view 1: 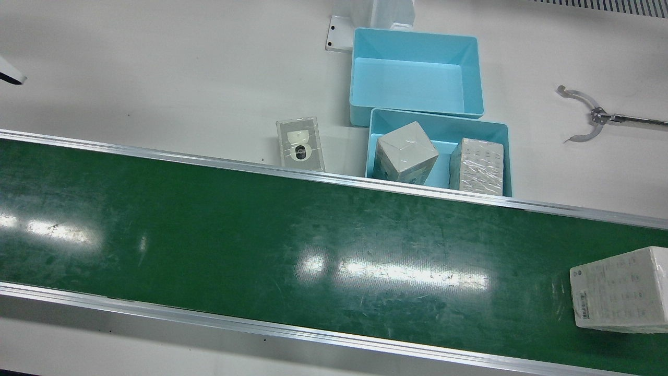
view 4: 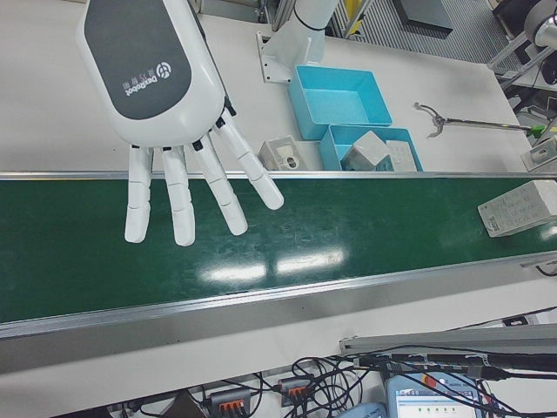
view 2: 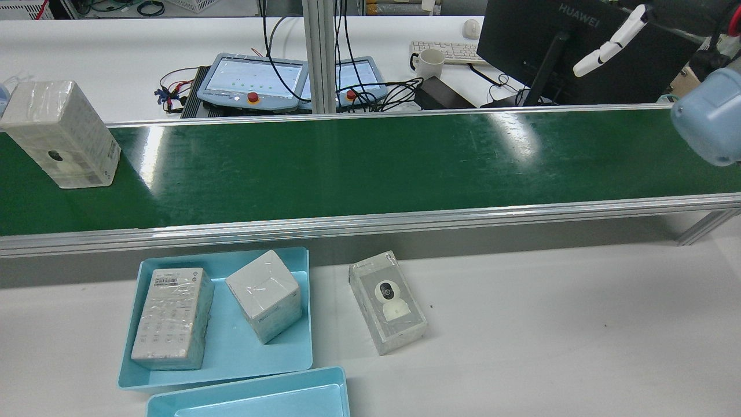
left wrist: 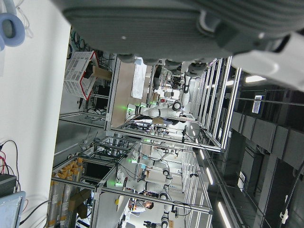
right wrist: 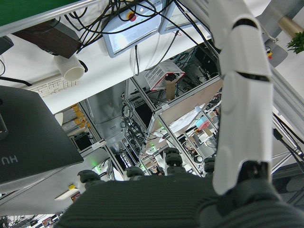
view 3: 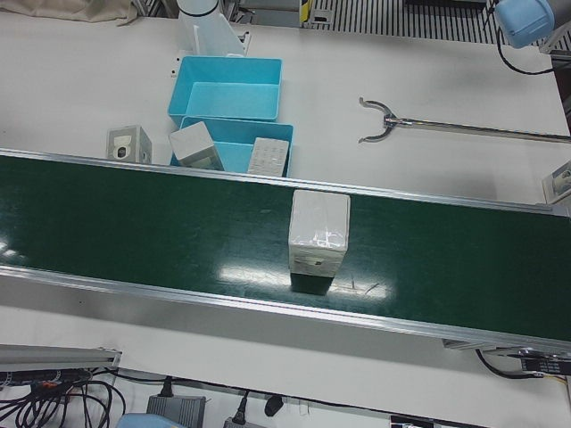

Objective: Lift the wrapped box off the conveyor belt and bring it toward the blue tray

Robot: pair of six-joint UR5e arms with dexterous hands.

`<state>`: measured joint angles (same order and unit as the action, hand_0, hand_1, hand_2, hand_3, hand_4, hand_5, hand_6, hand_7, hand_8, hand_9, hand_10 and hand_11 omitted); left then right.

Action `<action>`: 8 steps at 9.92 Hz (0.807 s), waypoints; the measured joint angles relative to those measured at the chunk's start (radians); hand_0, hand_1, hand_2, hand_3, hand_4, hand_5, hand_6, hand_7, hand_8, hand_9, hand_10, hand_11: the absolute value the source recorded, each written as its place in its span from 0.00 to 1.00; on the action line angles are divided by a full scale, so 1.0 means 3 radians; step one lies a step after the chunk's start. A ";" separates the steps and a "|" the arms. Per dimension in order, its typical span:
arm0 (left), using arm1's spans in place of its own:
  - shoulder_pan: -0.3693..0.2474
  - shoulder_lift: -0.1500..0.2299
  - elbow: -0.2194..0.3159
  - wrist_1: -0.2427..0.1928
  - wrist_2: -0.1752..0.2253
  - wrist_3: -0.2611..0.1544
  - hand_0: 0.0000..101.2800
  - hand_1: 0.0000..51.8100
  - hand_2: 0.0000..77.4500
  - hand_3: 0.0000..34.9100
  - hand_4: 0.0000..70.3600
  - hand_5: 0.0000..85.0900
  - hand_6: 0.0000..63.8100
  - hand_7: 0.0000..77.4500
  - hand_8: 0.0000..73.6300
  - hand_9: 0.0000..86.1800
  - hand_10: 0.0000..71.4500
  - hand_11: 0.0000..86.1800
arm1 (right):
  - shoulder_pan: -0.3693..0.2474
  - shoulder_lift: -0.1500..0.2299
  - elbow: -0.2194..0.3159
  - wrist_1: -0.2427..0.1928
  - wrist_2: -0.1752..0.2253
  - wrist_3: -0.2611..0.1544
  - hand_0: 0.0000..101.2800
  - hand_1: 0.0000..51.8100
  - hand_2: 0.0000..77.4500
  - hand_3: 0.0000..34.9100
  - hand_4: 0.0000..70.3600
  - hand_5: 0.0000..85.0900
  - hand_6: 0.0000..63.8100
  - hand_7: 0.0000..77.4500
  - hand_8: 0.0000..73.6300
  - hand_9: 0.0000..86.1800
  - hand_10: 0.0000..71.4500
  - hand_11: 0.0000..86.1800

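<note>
Hovering with my right hand empty, fingers spread above the green conveyor belt, I have everything left: the shrink-wrapped white box rides untouched, well apart from the pale blue plastic tray; my left hand's fingers I cannot tell.

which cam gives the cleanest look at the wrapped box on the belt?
Left-front view: the wrapped box stands whole, mid-frame on the conveyor belt. Rear view shows it whole at the far left; the front view cuts it off at the right edge; the right-front view shows it small at the right edge. Hand views miss it.
</note>
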<state>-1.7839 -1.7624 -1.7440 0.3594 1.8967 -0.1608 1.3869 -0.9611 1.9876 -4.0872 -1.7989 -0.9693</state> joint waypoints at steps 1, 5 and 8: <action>0.0000 0.0000 0.0000 0.0000 0.0000 0.0000 0.00 0.00 0.01 0.00 0.01 0.01 0.01 0.01 0.01 0.00 0.01 0.00 | -0.0055 0.0001 -0.0050 0.0001 -0.0001 0.0001 0.48 0.35 0.23 0.76 0.00 0.01 0.00 0.01 0.00 0.01 0.00 0.02; 0.0000 0.0000 0.0000 0.0000 0.0000 0.0000 0.00 0.00 0.01 0.00 0.01 0.01 0.00 0.01 0.01 0.00 0.00 0.00 | -0.0138 -0.0033 -0.0073 0.0004 -0.0005 0.0042 0.48 0.34 0.24 0.75 0.00 0.04 0.00 0.00 0.00 0.01 0.00 0.02; 0.0000 0.0000 0.0000 0.0000 0.0000 0.0000 0.00 0.00 0.01 0.00 0.01 0.01 0.01 0.01 0.01 0.00 0.01 0.00 | -0.0049 -0.0074 -0.0030 0.0042 0.0009 0.0185 0.47 0.28 0.23 0.70 0.00 0.06 0.00 0.00 0.00 0.01 0.00 0.02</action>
<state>-1.7839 -1.7624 -1.7440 0.3595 1.8968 -0.1608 1.3722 -0.9834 1.9787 -4.0748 -1.7962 -0.9138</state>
